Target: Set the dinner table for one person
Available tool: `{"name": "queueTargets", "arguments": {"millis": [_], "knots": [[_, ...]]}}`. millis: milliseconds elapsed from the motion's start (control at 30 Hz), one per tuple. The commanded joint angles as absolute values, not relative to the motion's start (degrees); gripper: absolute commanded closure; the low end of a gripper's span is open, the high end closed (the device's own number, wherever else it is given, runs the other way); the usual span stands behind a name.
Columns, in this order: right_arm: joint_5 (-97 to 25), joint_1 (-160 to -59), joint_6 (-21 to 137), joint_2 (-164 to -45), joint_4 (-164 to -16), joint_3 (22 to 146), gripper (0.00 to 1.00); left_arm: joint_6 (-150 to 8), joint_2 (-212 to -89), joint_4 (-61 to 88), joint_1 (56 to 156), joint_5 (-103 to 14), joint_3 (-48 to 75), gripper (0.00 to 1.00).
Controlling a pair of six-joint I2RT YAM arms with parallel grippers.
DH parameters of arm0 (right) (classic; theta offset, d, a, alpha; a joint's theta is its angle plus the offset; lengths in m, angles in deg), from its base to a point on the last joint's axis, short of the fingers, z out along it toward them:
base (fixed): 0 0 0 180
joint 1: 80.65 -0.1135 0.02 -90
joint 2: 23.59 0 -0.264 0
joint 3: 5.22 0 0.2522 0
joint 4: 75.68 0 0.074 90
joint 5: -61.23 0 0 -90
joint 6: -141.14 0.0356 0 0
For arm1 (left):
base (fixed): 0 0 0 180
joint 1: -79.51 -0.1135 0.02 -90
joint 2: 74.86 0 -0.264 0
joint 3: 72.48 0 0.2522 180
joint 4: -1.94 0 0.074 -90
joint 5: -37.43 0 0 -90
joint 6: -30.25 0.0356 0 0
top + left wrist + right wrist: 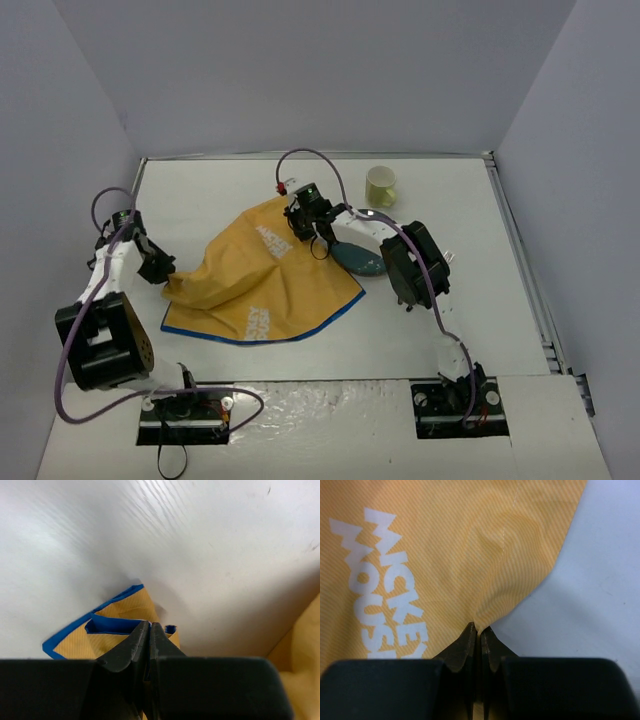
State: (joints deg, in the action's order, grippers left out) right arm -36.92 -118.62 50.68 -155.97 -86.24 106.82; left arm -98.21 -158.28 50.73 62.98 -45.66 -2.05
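An orange-yellow placemat (260,285) with a blue edge and white lettering lies crumpled on the white dinner table (450,290). My left gripper (165,268) is shut on the placemat's left corner; in the left wrist view the gripper (149,625) pinches the blue-edged fold (107,630). My right gripper (312,238) is shut on the placemat's far edge; in the right wrist view the gripper (479,629) pinches the cloth (445,555). A dark teal plate (360,260) lies partly hidden under my right arm. A pale yellow-green cup (381,186) stands at the back.
Grey walls enclose the table on the left, back and right. A metal rail (525,270) runs along the table's right edge. A purple cable (330,175) loops above my right wrist.
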Motion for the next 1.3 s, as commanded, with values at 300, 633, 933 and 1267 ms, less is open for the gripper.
{"name": "queueTargets", "arguments": {"millis": [300,633,933,1267], "knots": [[-27.53,-114.33,60.26,-154.52,-88.39,119.33,1.0,-101.96,-164.09,47.12,59.4,-53.54,11.92,0.95],[-30.02,-113.35,58.48,-156.14,-88.82,127.36,0.34,-97.3,-176.22,46.8,59.37,-46.98,33.53,0.06],[-23.92,-113.61,63.87,-132.96,-88.82,104.81,0.05,-99.68,-150.95,54.81,62.46,-51.94,8.35,0.03],[-27.24,-115.07,70.73,-114.02,-88.68,79.51,0.02,-100.73,-140.51,55.93,62.84,-53.83,-14.3,0.03]]}}
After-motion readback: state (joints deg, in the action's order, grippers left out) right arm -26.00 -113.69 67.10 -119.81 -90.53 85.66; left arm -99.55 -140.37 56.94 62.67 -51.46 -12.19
